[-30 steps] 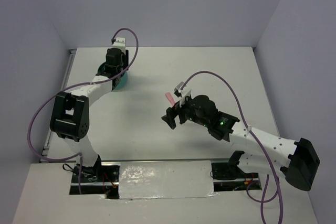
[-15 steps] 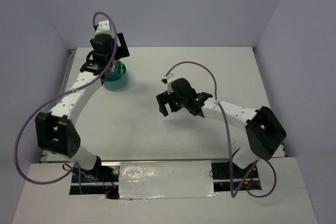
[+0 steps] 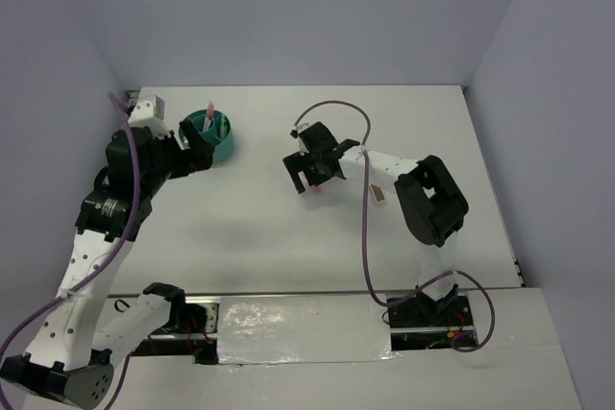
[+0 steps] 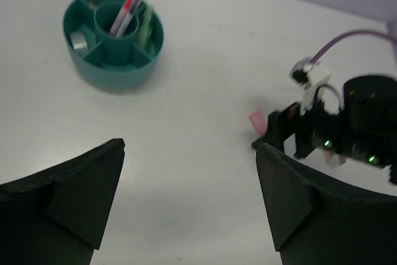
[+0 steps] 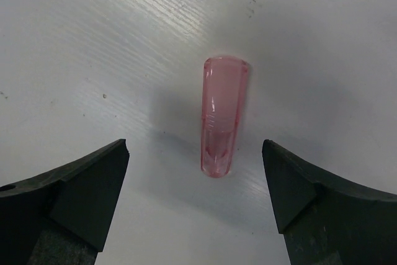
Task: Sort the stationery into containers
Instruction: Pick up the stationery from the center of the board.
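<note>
Hanging w/ jaws wide over the white table (image 3: pixel 250 237), R gripper (image 3: pixel 309 175) is mid-table in top view, nothing held. A bit of the pink piece (image 3: pixel 318 187) shows right under its fingers. Small beige block (image 3: pixel 381 193) lies on table just beside R arm's forearm. L gripper (image 3: pixel 192 146) is at far left, jaws apart, empty, close beside the teal organizer (image 3: pixel 223 149), which stands near far-left corner of table. Two pens (image 3: pixel 208 122) stick up out of it.

L wrist view: L gripper (image 4: pixel 192 209) spread wide, dark fingers (image 4: pixel 87 197) at bottom corners, only bare table (image 4: pixel 186 110) btwn them. Organizer (image 4: pixel 115 74) is upper left, well apart from the fingers. Pens (image 4: pixel 127 13) lean in centre cup. Mint-green block (image 4: pixel 146 26) sits in the compartment right of cup, a whitish item (image 4: pixel 79 40) in the one left of cup; can't tell what it is. R gripper (image 4: pixel 291 138) is at right, pointing down at table. Pink piece (image 4: pixel 256 122) pokes out just beside its tip, on table, well apart from organizer.

R wrist view: R gripper (image 5: pixel 193 153) wide open, one finger each side of pink piece (image 5: pixel 222 116), neither touching it. Piece is translucent, rounded at far end, lies flat on table (image 5: pixel 93 41) lengthways btwn the fingers, closer to the one at frame right.
</note>
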Robot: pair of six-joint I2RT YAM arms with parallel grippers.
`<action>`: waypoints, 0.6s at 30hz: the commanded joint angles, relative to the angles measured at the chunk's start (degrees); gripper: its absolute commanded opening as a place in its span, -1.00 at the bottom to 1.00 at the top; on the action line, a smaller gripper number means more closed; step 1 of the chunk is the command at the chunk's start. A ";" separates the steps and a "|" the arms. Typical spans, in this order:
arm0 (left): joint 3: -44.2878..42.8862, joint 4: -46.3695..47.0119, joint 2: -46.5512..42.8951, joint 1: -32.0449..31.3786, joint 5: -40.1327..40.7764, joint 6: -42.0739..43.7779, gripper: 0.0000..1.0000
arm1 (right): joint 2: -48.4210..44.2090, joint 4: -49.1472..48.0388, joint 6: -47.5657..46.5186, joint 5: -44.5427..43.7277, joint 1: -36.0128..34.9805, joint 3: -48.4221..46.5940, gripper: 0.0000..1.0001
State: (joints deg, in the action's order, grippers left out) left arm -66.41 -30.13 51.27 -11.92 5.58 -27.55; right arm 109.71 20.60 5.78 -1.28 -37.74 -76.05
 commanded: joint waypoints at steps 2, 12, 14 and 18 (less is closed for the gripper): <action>4.97 -3.71 -1.78 0.23 -1.28 3.20 0.99 | 2.70 2.87 -1.56 1.01 -0.15 -2.88 0.85; 8.66 -2.48 -0.99 0.23 -3.21 3.47 0.99 | 4.89 0.40 -0.42 -1.09 -0.32 0.99 0.08; 9.10 -1.95 -0.73 0.23 -3.91 2.94 0.99 | 4.90 -0.12 -0.16 -2.06 -0.41 1.25 -0.11; 10.16 -0.20 -1.17 0.23 -7.16 0.93 0.99 | 2.71 -2.31 1.60 -5.66 -0.85 2.92 -0.84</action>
State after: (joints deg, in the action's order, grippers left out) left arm -56.86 -34.13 50.59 -11.90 1.83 -25.71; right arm 113.62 19.86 5.48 -4.97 -37.80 -75.46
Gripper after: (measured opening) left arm 0.993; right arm 0.323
